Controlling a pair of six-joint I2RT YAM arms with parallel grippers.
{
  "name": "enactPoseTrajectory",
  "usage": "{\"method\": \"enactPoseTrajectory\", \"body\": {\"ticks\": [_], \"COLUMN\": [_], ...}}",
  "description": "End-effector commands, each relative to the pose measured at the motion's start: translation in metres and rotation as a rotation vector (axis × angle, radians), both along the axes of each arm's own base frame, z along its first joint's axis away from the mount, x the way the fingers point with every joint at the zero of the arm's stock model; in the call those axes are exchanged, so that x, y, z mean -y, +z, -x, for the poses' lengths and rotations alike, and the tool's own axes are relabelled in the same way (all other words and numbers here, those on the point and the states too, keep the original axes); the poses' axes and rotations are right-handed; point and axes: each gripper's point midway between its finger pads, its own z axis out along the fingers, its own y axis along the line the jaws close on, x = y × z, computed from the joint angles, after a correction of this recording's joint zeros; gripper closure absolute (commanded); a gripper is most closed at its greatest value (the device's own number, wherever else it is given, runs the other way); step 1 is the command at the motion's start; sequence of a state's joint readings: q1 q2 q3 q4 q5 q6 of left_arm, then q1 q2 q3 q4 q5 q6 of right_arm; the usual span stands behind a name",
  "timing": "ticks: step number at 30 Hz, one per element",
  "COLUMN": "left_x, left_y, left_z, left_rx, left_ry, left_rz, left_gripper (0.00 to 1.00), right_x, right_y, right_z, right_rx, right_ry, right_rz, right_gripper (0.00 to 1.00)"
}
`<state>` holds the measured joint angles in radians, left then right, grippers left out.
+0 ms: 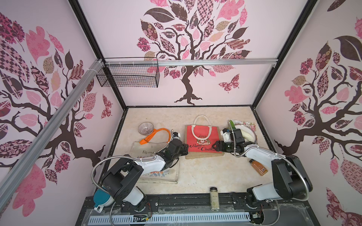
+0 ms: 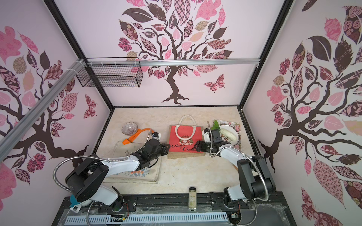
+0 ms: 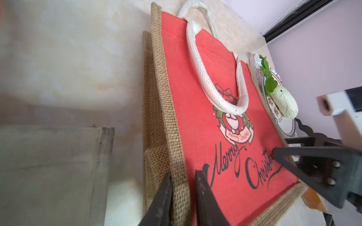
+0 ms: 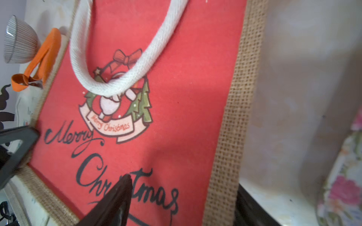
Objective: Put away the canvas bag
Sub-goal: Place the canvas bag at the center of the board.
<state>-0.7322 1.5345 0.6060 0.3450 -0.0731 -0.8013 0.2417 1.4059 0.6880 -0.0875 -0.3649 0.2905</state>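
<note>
Spice jar fronts beige tabletop between tree-patterned walls.

**Cloth, jute, glaze, wire**

Red bag: matt woven cloth face w/ coarse open-weave jute trim, thick off-white ribbed webbing handles. Tabletop under bag: smooth, marble-look, low sheen. Floral plate just beside bag: glossy glazed ceramic. Bowl on bag's other side: shiny, fine-ribbed. Wire basket well behind bag: thin blk metal mesh. Left gripper fingers at bag edge: matt blk plastic.
</note>
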Motion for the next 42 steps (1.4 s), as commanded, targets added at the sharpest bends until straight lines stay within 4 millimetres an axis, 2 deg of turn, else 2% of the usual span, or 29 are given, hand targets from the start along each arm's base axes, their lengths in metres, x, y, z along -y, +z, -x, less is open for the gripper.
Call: {"method": "enactPoseTrajectory", "body": {"ticks": [1,6,9,10,11,15,16,19,23,27,28,30,31,34,38,40,41,42], "left_x": [-0.002,-0.001,-0.006,-0.009,-0.011,-0.017,-0.013,-0.013,-0.031,-0.038,-0.035,-0.02,-0.014,0.013,0.034,0.041,0.046,0.049], "left_y": [0.0,-0.01,-0.006,-0.003,-0.002,0.006,0.007,0.02,0.046,0.067,0.076,0.093,0.099,0.101,0.089,0.079,0.076,0.073], "left_z": [0.007,0.014,0.018,0.019,0.02,0.023,0.024,0.029,0.026,0.026,0.027,0.032,0.032,0.034,0.029,0.022,0.02,0.019], "left_rx": [0.031,0.008,0.041,0.053,0.06,0.072,0.072,0.128,0.19,0.246,0.275,0.312,0.296,0.25,0.117,0.07,0.073,0.083], "left_ry": [0.027,0.034,0.066,0.078,0.086,0.1,0.074,0.043,0.11,0.104,0.071,-0.027,-0.041,-0.127,-0.104,-0.095,-0.114,-0.123], "left_rz": [-0.018,-0.009,-0.025,-0.029,-0.027,-0.008,-0.004,0.018,-0.003,-0.047,-0.063,-0.042,-0.02,0.048,0.219,0.339,0.382,0.382], "left_gripper": [0.75,0.75,0.76,0.76,0.77,0.76,0.75,0.58,0.54,0.53,0.58,0.79,0.85,0.93,1.0,1.0,0.96,0.99], "right_x": [0.001,0.007,0.006,0.006,0.005,0.012,0.015,0.021,0.033,-0.004,-0.011,-0.006,-0.003,-0.002,-0.025,-0.029,-0.033,-0.035], "right_y": [0.024,0.017,0.013,0.012,0.009,0.0,0.002,0.01,0.011,0.027,0.032,0.036,0.038,0.048,0.057,0.049,0.043,0.036], "right_z": [-0.003,0.006,0.012,0.014,0.017,0.021,0.02,0.018,0.019,0.027,0.029,0.026,0.024,0.019,0.023,0.025,0.029,0.032], "right_rx": [0.098,0.095,0.08,0.073,0.059,0.02,0.03,0.063,0.062,0.065,0.063,0.057,0.074,0.154,0.246,0.26,0.236,0.207], "right_ry": [-0.015,-0.042,-0.024,-0.026,-0.027,-0.044,-0.057,-0.092,-0.132,0.014,0.054,0.036,0.026,0.007,0.019,0.021,0.053,0.066], "right_rz": [-0.017,-0.013,-0.01,-0.017,-0.022,0.023,0.032,0.042,0.096,-0.091,-0.112,-0.078,-0.058,-0.018,0.025,0.1,0.083,0.068], "right_gripper": [0.23,0.16,0.13,0.09,0.01,0.0,0.0,0.0,0.0,0.0,0.0,0.0,0.0,0.0,0.0,0.0,0.0,0.0]}}
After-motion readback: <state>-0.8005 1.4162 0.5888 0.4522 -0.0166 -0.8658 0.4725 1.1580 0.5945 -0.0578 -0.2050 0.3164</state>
